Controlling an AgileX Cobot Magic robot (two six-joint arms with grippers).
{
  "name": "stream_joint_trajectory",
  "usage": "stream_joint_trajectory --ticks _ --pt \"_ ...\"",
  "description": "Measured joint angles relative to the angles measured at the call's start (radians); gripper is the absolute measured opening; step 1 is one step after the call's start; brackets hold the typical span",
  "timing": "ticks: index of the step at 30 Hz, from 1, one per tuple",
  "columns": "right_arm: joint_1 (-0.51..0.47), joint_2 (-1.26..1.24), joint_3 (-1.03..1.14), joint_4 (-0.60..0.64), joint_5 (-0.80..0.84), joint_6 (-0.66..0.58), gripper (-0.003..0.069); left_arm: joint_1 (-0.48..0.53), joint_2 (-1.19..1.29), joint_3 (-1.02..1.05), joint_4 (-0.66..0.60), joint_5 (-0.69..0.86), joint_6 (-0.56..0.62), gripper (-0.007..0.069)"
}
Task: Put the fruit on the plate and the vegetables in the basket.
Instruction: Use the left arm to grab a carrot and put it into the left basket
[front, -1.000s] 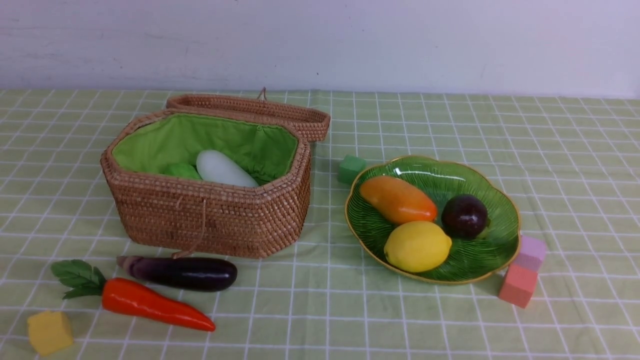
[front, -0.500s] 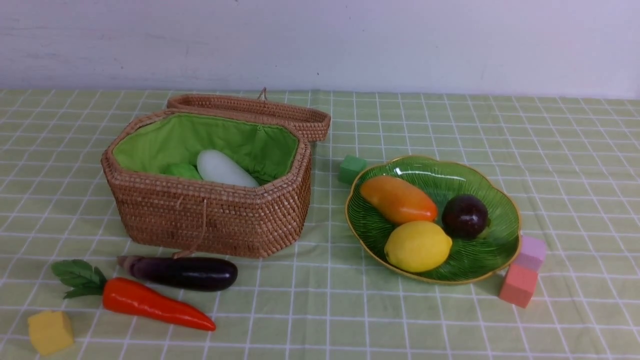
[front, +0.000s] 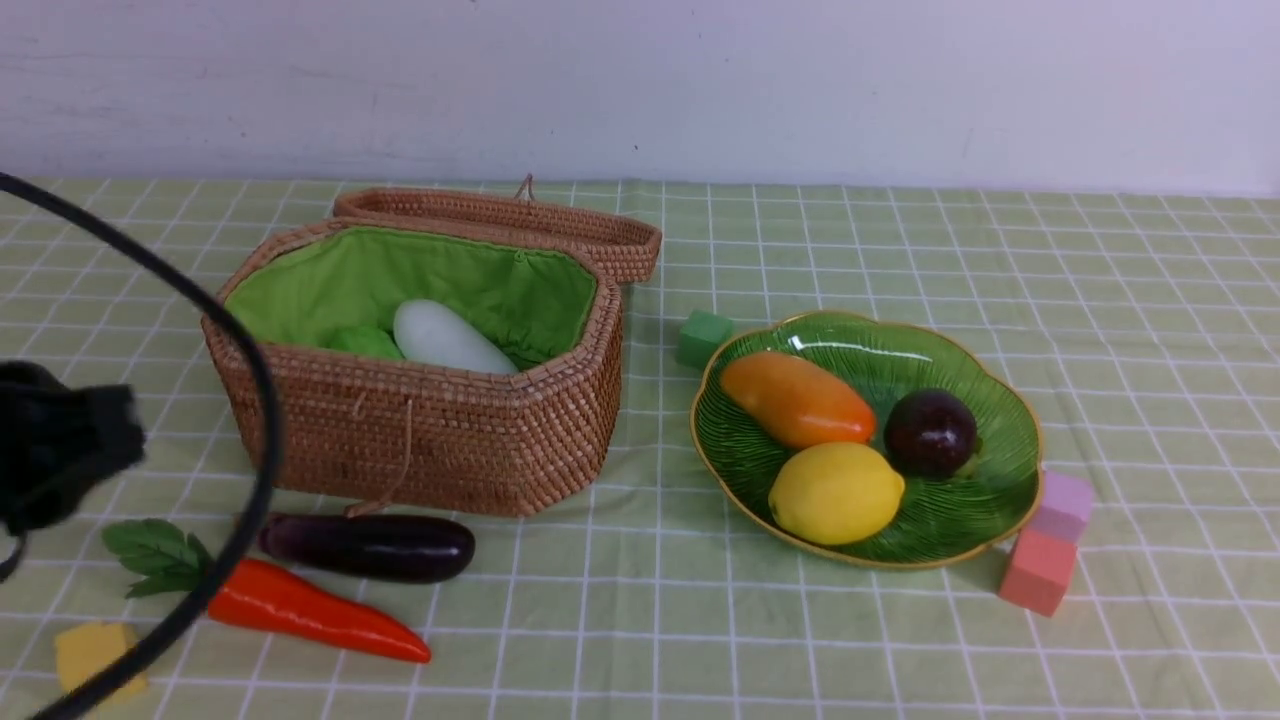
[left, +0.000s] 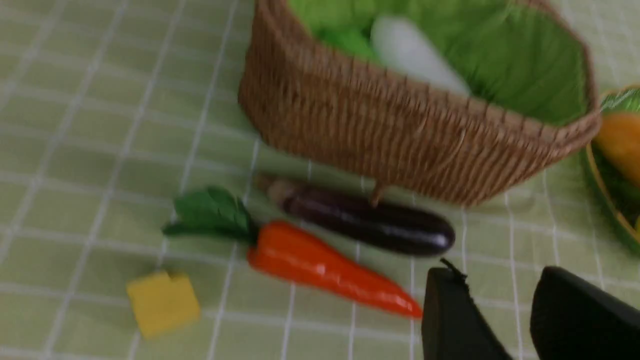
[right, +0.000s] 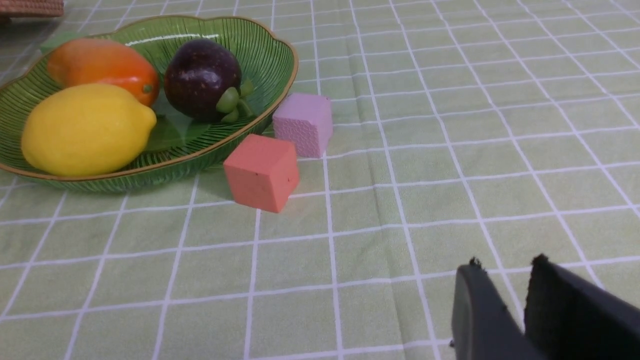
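1. Three fruits lie in the plate (front: 965, 512), which sits right of the tabletop's (front: 1120, 300) middle: the mango (front: 795, 398) toward the far side, the lemon (front: 835, 492) toward the near side and touching it, and the round purple fruit (front: 929, 432) beside both.
2. The basket (front: 430, 430) stands in the left half, with its lid (front: 500, 215) thrown back toward the far edge.
3. Inside, on the green lining, the white radish (front: 445, 338) lies against the cucumber (front: 365, 342).
4. The eggplant (front: 370, 546) lies on the cloth just in front of the basket's near wall. The carrot (front: 300, 608) is beside it, closer to the near edge, leaves toward the left edge.
5. A yellow cube (front: 90, 650) sits at the near left corner. A green cube (front: 702, 336) is by the plate's far-left rim, and a pink cube (front: 1062, 505) and a salmon cube (front: 1037, 570) are at its near-right rim.
6. The left gripper (left: 500, 280) hangs above the cloth near the left edge, fingers apart and empty. In the front view it is a black blur at the left edge, trailing a cable (front: 250, 400).
7. The right gripper (right: 507, 265) is over bare cloth, well apart from the plate, with a narrow gap between its fingers and nothing in it.
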Motion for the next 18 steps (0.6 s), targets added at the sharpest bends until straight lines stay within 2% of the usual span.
stream_joint_trajectory --ticks 5,9,12,18 --pt "0.000 0.000 0.000 0.000 0.000 0.000 0.0174 0.000 0.253 -0.080 -0.168 0.173 -0.006 0.0238" --pt "0.000 0.000 0.000 0.000 0.000 0.000 0.0180 0.000 0.388 -0.119 -0.221 0.201 -0.047 0.0251" --pt "0.000 0.000 0.000 0.000 0.000 0.000 0.0183 0.000 0.459 -0.126 -0.199 0.164 -0.153 0.0280" --pt "0.000 0.000 0.000 0.000 0.000 0.000 0.0194 0.000 0.585 -0.129 -0.021 0.036 -0.534 0.0398"
